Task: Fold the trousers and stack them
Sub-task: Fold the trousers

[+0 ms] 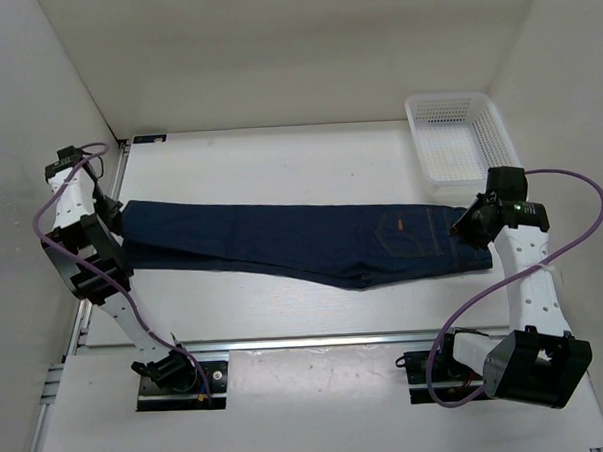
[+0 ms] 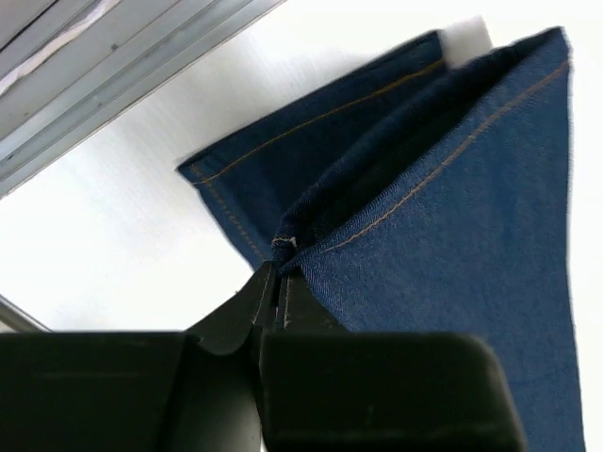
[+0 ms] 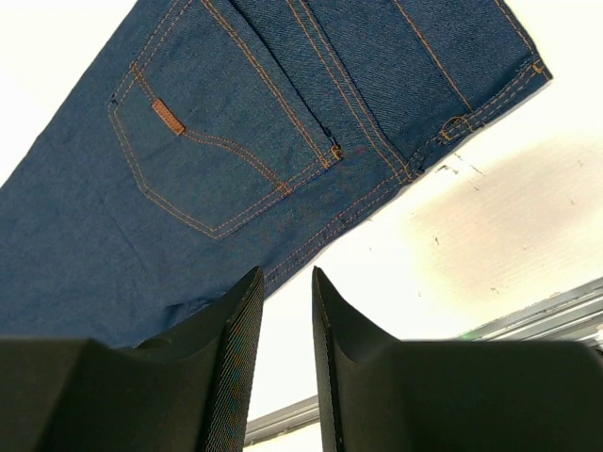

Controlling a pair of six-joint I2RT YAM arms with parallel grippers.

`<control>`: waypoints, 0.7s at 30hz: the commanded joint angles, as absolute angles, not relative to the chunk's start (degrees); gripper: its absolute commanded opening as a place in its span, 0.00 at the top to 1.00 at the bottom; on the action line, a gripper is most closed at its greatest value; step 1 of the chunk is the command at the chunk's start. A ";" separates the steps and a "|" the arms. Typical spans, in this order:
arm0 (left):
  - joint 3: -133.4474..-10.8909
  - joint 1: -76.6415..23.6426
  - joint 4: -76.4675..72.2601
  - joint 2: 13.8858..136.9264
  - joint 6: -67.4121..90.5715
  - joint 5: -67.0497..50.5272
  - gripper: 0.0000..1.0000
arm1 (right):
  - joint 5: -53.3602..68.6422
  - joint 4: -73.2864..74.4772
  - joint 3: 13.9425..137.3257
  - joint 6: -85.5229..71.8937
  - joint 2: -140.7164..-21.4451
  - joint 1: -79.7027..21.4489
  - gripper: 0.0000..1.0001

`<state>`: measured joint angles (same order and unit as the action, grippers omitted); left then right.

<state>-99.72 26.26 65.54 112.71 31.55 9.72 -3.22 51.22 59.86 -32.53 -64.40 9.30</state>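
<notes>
In the top view, the right arm (image 1: 530, 306) is nearest me, with its black housing at 5 o'clock. The left arm (image 1: 93, 275) climbs at 8 o'clock. The trousers (image 1: 312, 236) lie stretched flat across the middle of the desk (image 1: 279, 167). The waist is toward 3 o'clock and the leg ends toward 9 o'clock, and the 2 legs lie one over the other, not quite matched. The left fingers (image 1: 114, 216) sit at the leg ends and the right fingers (image 1: 469, 226) at the waist edge. From up here I cannot tell how either pair stands. A white basket (image 1: 417, 131) sits at 1 o'clock, near the waist but apart from it.

In the left wrist view, the left fingers (image 2: 254, 301) rise from 6 o'clock, pinched together on the hem corner of the upper leg. That layer of the trousers (image 2: 452, 207) is lifted and tented toward 2 o'clock. The other leg's hem lies flat on the desk (image 2: 113, 245) at 11 o'clock. A metal rail (image 2: 122, 56) crosses the frame at 10 o'clock.

In the right wrist view, the right fingers (image 3: 236, 330) stand apart at 6 o'clock with a narrow gap between them and nothing in it. One tip overlaps the edge of the trousers (image 3: 188, 141). The back pocket (image 3: 217, 151), with an orange-tan tab (image 3: 170, 118), shows at 11 o'clock. Bare desk (image 3: 490, 226) fills 3 o'clock. I cannot tell whether the tips touch the cloth.
</notes>
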 commanded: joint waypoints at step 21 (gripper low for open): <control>-86.40 31.46 55.56 114.78 31.55 5.36 0.23 | -3.60 52.73 60.73 -30.76 -61.88 9.23 0.67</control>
<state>-87.33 31.48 59.46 113.95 31.94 6.92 -3.27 52.49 59.86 -31.86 -63.53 9.30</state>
